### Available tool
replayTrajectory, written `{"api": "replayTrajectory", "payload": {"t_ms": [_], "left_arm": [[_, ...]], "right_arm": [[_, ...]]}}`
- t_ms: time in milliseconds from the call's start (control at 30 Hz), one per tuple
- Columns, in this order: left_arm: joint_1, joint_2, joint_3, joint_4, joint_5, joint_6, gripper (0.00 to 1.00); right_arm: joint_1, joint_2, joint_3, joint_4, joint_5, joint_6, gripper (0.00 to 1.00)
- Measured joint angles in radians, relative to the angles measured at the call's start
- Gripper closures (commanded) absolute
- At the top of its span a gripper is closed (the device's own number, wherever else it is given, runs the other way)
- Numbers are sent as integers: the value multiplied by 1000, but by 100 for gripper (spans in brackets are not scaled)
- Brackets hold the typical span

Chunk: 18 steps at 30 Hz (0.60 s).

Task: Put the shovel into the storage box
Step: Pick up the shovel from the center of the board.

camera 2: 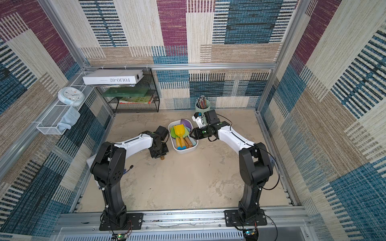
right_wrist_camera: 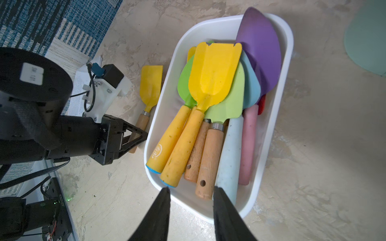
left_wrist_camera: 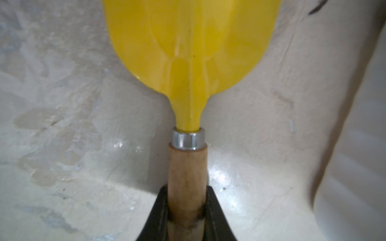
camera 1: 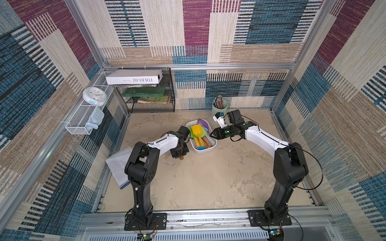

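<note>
A shovel with a yellow blade and a wooden handle lies flat on the table, just left of the storage box. My left gripper is shut on its handle, one black finger pressed against each side. In both top views the left gripper hides the shovel except for the handle's end. The white storage box holds several coloured shovels. My right gripper hangs open over the box's right rim, holding nothing.
A mint-green pencil cup stands behind the box near the right arm. A black mesh shelf with books fills the back left corner. An open booklet lies by the left arm. A white wire basket hangs on the left wall.
</note>
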Motion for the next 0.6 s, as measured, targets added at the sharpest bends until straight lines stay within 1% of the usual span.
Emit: {"api": "replayTrajectory", "payload": {"t_ms": [100,267,433,600], "left_arm": [[-1,-5,-5,3,-4,0,100],[0,-28,-20,3,13,-1,100],[-8,-117,-34,-2,26,8,100],[-44,-226,-35,-3,63,40,100]], "right_arm": [[0,0,-9,7,0,4,62],[0,-10,-27,20,-4,14,62],[0,-30,-29,37,-18,26,62],[0,-39,-29,58,-47,44,62]]}}
